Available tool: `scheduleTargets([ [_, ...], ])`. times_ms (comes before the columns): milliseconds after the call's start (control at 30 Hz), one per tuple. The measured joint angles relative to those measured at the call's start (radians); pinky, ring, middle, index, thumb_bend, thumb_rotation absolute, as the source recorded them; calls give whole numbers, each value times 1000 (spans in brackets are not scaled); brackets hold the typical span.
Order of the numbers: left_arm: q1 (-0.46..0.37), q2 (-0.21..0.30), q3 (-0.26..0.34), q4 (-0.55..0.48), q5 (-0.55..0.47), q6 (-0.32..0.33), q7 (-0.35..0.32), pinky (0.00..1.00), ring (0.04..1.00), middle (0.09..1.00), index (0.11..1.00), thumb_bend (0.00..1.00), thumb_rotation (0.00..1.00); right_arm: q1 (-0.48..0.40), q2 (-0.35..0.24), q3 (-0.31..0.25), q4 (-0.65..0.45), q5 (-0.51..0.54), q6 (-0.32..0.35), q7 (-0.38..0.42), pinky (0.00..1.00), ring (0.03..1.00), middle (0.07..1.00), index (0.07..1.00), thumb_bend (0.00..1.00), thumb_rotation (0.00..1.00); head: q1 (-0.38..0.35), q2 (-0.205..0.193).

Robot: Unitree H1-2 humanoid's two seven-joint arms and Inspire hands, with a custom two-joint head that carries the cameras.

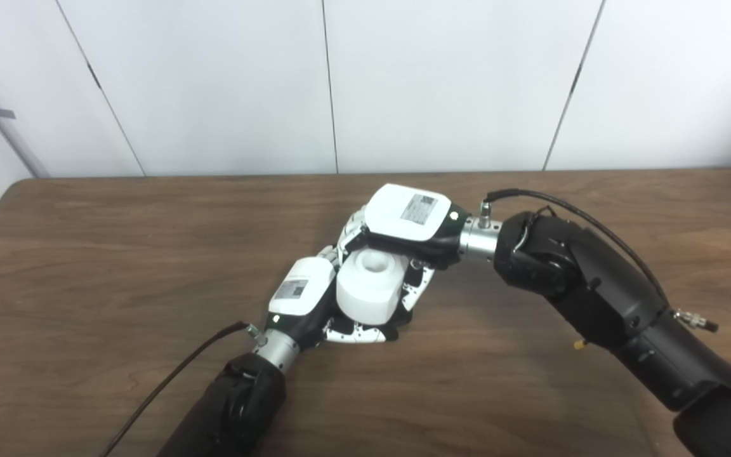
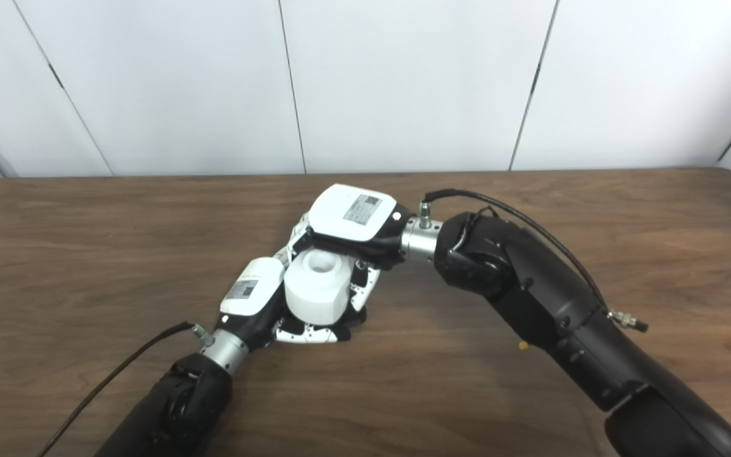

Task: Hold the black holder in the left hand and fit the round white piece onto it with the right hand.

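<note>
The round white piece (image 1: 370, 287), a thick cylinder with a hollow in its top, stands upright between my two hands at the middle of the table. My left hand (image 1: 302, 295) is shut around its lower part from the left, its fingers (image 1: 359, 333) curling under the front. The black holder is hidden under the white piece and inside the left hand. My right hand (image 1: 407, 219) reaches in from the right and above. Its fingers (image 1: 417, 282) close on the white piece's far and right sides. The same cluster shows in the right eye view (image 2: 318, 285).
The brown wooden table (image 1: 118, 254) runs to a white panelled wall at the back. A black cable (image 1: 175, 374) trails from my left wrist toward the bottom left. A cable (image 1: 568, 209) loops over my right wrist.
</note>
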Motion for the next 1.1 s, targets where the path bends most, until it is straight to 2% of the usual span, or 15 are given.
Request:
scheduleTargets([
  [400,11,-2,0,-15,0,24,2,960,952,868,483,524,57,-8,-1,18,15,-21,-6,-26,701,746,707,483,520,138,3,6],
  [667,15,-3,-6,-24,0,38,2,958,957,870,483,524,57,-33,-22,67,11,-23,-6,-36,704,743,704,482,522,136,3,15],
  [900,16,-3,-7,-26,0,39,2,959,954,873,483,524,57,-33,-32,77,-9,-23,-6,-31,711,748,710,489,521,145,2,15],
  [933,16,-3,-8,-26,0,39,2,959,953,872,483,524,57,-33,-32,75,-14,-24,-6,-23,718,754,718,535,578,175,2,15],
  [967,16,-3,-8,-26,0,39,2,960,953,873,483,524,57,-32,-32,73,-21,-27,-2,-15,735,765,733,675,743,256,0,15],
  [1100,15,-3,-10,-26,0,39,2,972,956,876,484,524,57,-28,-32,63,-53,-41,32,50,744,772,753,826,868,297,2,15],
])
